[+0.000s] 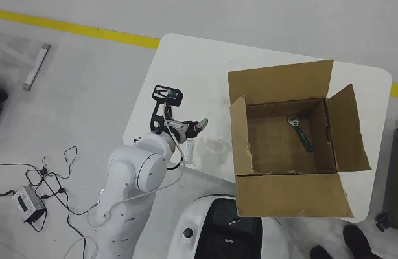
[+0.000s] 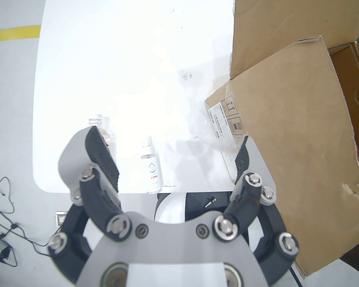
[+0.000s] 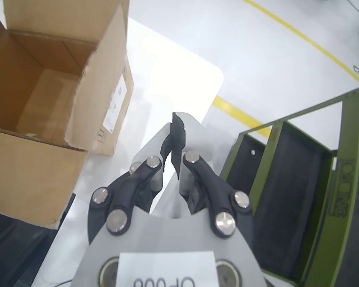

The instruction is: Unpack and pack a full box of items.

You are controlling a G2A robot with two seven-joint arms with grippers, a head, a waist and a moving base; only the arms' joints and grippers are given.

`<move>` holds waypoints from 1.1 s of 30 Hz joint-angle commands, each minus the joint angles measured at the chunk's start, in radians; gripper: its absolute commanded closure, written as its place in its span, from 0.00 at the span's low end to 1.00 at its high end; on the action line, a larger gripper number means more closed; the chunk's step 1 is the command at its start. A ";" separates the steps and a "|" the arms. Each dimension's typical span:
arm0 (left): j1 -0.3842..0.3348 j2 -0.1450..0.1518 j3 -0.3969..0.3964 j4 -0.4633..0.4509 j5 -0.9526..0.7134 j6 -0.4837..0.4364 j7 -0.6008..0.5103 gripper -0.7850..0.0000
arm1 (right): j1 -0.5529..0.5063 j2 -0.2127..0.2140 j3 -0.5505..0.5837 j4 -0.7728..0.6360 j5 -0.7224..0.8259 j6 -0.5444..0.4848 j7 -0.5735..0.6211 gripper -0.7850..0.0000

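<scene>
sitting on the white surface, the open cardboard box holds a green-handled adjustable wrench, which lies on the box floor toward the right wall. well apart from the box, near the surface's robot-side edge, a small white spray bottle and a clear plastic bottle stand near each other. the box's left flap rises between them and the wrench. an olive-green cart stands on the floor off the surface's right end. the left jaws hang above the bottles, spread wide, ribbed pads touching nothing; one pad partly hides the clear bottle. the right jaws are pressed together, empty, hovering well off to the box's right side.
</scene>
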 commanded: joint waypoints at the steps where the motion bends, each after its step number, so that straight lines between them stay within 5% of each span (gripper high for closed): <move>1: 0.000 0.000 0.000 0.000 0.000 0.000 0.000 0.00 | 0.071 0.025 -0.034 0.000 0.056 -0.021 0.047 1.00; 8: 0.000 0.000 0.000 0.000 0.000 0.000 0.000 0.00 | 0.338 0.107 -0.288 0.000 0.116 0.008 0.218 1.00; 14: 0.000 0.000 0.000 0.000 0.000 0.000 0.000 0.00 | 0.495 0.136 -0.587 0.000 0.015 0.153 0.303 1.00; 23: 0.000 0.000 0.000 0.000 0.000 0.000 0.000 0.00 | 0.549 0.134 -1.005 0.002 -0.314 0.423 0.415 1.00; 30: 0.000 0.000 0.000 0.000 0.000 0.000 0.000 0.00 | 0.584 0.123 -1.228 0.171 -0.659 0.483 0.435 1.00; 33: 0.000 0.000 0.000 0.000 0.000 0.000 0.000 0.00 | 0.586 0.122 -1.235 0.183 -0.674 0.486 0.433 1.00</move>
